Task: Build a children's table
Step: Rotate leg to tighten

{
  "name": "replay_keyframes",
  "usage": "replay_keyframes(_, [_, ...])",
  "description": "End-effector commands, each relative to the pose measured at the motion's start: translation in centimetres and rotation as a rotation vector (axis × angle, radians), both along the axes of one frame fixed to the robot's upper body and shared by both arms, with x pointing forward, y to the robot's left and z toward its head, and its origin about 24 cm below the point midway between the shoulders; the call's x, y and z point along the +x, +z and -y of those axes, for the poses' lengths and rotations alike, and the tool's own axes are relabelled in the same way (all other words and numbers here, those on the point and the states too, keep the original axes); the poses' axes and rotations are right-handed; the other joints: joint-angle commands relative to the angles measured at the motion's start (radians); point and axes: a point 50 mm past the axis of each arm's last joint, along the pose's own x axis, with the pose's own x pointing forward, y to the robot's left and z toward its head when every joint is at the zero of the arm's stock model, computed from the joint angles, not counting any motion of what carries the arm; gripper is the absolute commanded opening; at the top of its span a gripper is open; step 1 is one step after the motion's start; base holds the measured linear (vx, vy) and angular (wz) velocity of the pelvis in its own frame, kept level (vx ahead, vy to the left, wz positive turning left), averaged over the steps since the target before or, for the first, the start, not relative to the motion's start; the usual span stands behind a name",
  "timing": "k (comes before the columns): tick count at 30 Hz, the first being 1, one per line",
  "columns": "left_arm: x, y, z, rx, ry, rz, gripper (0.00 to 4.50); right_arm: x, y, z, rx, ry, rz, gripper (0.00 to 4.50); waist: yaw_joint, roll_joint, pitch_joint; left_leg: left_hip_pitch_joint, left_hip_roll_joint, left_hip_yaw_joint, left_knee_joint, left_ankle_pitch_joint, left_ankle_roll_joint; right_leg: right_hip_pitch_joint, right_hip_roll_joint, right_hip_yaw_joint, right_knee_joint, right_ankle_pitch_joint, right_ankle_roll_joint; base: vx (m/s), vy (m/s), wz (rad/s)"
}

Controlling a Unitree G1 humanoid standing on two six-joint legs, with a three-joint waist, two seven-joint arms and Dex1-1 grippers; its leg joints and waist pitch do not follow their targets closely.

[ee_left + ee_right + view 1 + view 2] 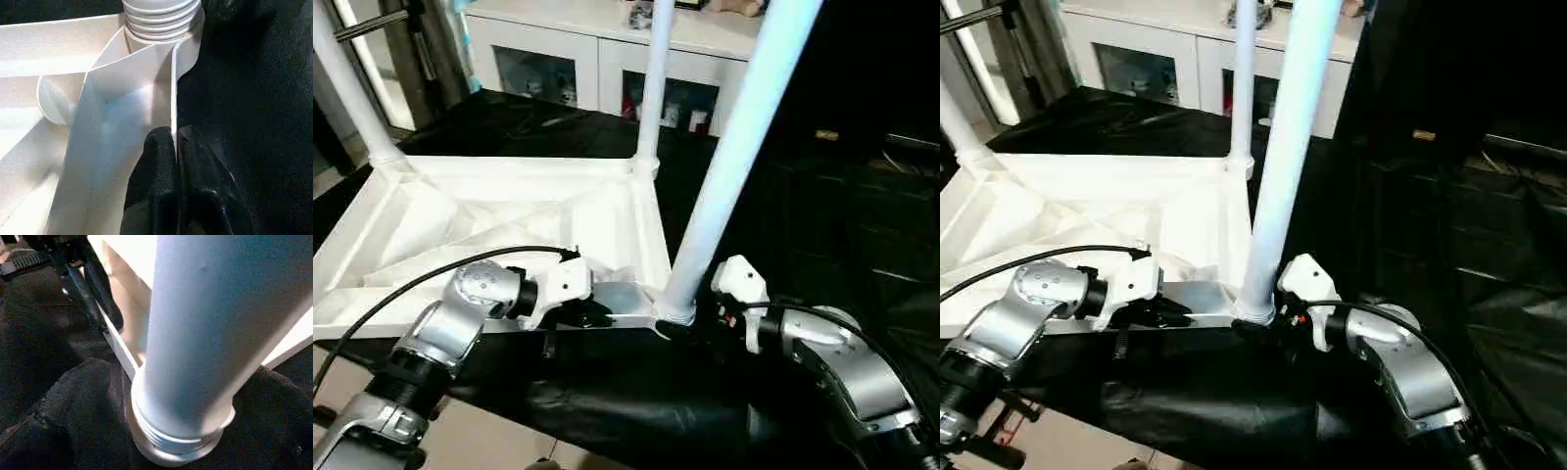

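Children's table (509,211): white plastic, upside down on black cloth (607,401) over the work surface; ribbed X-braced underside faces up.

Top: rect., lying flat; long axis runs across the head view, left to right. Near edge lies twd the robot.

Legs: 3 seen, all seated in corner sockets and pointing up.
- near-right leg (734,157): long tapered tube, rising from its socket (677,315) and leaning slightly to the right; threaded base visible at the collar (171,440).
- far-right leg (651,88): upright, at far corner.
- far-left leg (347,93): leans a bit to the left.

Left gripper (578,311): at near edge rim (172,88) of top, just left of the near-right socket. Fingers (156,171) pressed together with the thin upright rim wall pinched between them, one finger inside the rim, one outside on the cloth side.

Right gripper (690,331): low, just beside the base of the near-right leg on its right side, at socket level. Fingers lost in dark against the cloth; they stand wide open, not gripping the leg; can't tell whether they touch it.

Bkgd: white glass-door cabinet (597,59) beyond the cloth, behind the far legs.
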Motion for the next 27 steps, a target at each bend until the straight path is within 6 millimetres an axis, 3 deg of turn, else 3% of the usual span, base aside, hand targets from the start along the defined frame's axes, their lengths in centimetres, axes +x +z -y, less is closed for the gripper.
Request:
replay_keyframes(1, [0.5,0.1,-0.3,0.000,0.040,0.010,0.00,0.6,0.1,-0.2,0.003,-0.016,0.012,4.19,0.005,0.000,-0.054,0.007,0.032,-0.008,-0.080,-0.257,-0.009,0.042,-0.061,0.040,-0.080,-0.219,-0.186,0.000,0.000,0.00])
replay_keyframes(19, [1.0,0.0,-0.5,0.015,0.076,0.002,0.00,1.7,-0.8,-0.9,-0.007,-0.046,0.005,2.77,0.004,-0.001,-0.053,0.008,0.032,-0.009,-0.082,-0.264,-0.016,0.041,-0.062,0.041,-0.081,-0.239,-0.178,0.000,0.000,0.00])
replay_keyframes(23, [2.0,0.0,-0.2,0.014,0.184,0.035,0.00,2.5,-1.5,-0.8,0.003,-0.201,0.002,2.71,0.000,-0.001,-0.050,0.010,0.030,-0.009,-0.085,-0.290,-0.030,0.037,-0.063,0.041,-0.088,-0.297,-0.168,0.000,0.000,0.00])
replay_keyframes(27, [3.8,0.3,1.6,-0.035,0.352,0.086,0.00,2.9,-3.0,-2.1,0.021,-0.386,-0.034,2.69,-0.003,-0.001,-0.050,0.012,0.029,-0.011,-0.086,-0.299,-0.045,0.034,-0.061,0.041,-0.090,-0.309,-0.162,0.000,0.000,0.00])
